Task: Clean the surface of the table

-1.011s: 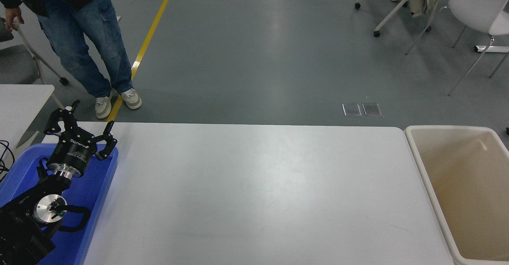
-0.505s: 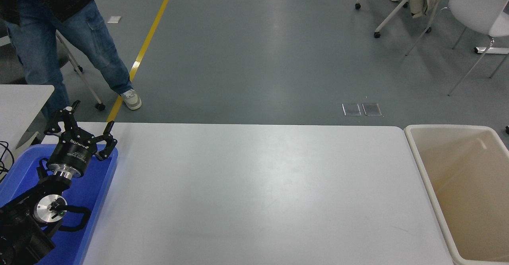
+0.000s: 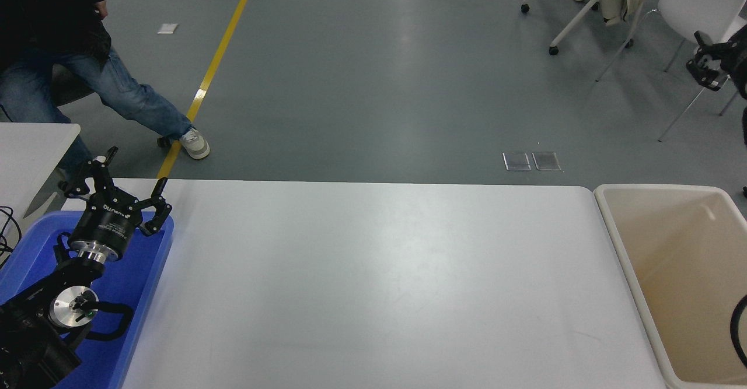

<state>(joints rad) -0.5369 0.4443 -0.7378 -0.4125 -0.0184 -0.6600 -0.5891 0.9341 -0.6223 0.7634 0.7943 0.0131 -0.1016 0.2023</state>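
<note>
The table surface (image 3: 379,272) is a wide matte white top with rounded corners and nothing lying on it. My left gripper (image 3: 135,170) is parked at the lower left above a blue bin (image 3: 140,284), its fingers spread open and holding nothing. My right gripper (image 3: 709,62) shows only partly at the right edge, high above the floor beyond the table's far side and well away from the surface. Its fingers are too cut off to judge.
A beige plastic bin (image 3: 630,272) stands against the table's right end. A smaller white table (image 3: 29,150) sits at the far left. A person in jeans (image 3: 117,91) is at the far left; white chairs (image 3: 694,4) stand at the far right. A black cable (image 3: 736,330) loops at the lower right edge.
My right arm has come into view at the upper right edge, with a cable at the lower right. The person has stepped left and lower. The left arm has not moved.
</note>
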